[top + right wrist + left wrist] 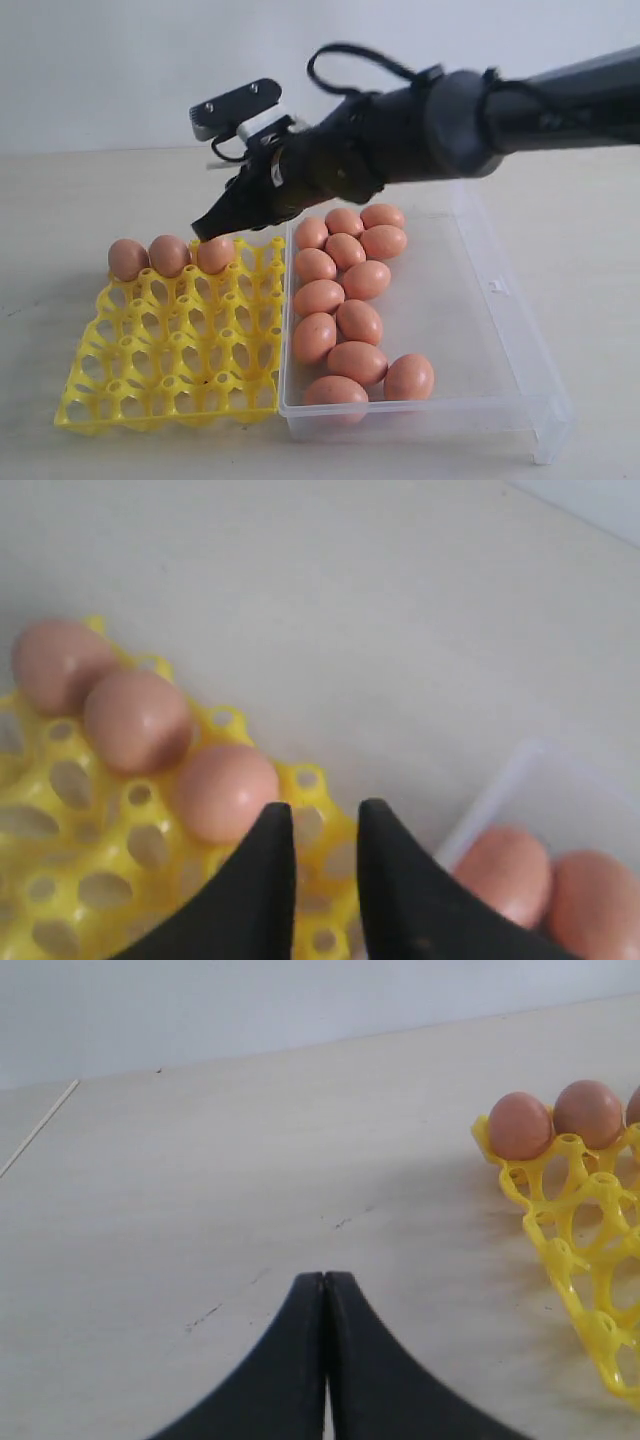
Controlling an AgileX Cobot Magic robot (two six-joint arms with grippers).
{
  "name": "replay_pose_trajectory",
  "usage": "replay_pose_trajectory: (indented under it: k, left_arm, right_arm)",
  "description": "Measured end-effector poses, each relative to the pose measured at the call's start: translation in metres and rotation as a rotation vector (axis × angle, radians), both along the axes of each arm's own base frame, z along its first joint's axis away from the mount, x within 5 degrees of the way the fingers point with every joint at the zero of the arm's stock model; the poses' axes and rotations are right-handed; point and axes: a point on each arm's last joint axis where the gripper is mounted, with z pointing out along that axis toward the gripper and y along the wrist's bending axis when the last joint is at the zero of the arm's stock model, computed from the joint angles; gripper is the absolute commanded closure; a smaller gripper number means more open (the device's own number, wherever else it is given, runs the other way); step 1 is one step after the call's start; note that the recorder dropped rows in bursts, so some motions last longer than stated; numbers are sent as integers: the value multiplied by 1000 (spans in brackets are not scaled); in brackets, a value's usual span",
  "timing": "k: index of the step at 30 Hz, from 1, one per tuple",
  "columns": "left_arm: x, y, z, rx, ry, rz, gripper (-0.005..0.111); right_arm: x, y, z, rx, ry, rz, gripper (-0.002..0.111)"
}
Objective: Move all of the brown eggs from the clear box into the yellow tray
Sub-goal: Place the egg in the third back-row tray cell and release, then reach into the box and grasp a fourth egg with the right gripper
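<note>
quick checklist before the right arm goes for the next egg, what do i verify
1. Third egg seated in its cup of the yellow tray: ok.
2. Right gripper empty: ok, nothing between the fingers.
3. Jaw gap wide enough for an egg: not ok, looks narrower than one; open first.
4. Free cups in the tray: ok, only three in the back row are filled.
5. Brown eggs to fetch in the clear box: ok, about thirteen.
6. Left gripper out of the way: ok, shut over bare table beside the tray.
</note>
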Motion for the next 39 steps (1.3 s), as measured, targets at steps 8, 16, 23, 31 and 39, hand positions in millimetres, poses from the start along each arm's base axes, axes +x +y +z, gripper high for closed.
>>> replay_pose_trajectory:
  k: [8,16,23,31,39]
  left_arm:
    - [0,0,0,0,0,0,107]
    - [0,0,0,0,0,0,107]
    - [0,0,0,0,0,0,107]
    - [0,0,0,0,0,0,107]
    - [0,0,0,0,0,0,107]
  right_arm:
    - [-41,-62,44,-269,160,-109,107]
    - [-90,-108,10,-230,341,-193,68]
    - [-102,-131,-22,-110,467,-385,48]
    - [-104,-128,-29,-20,490,-435,48]
    - [-101,-126,-59,-83,558,-456,50]
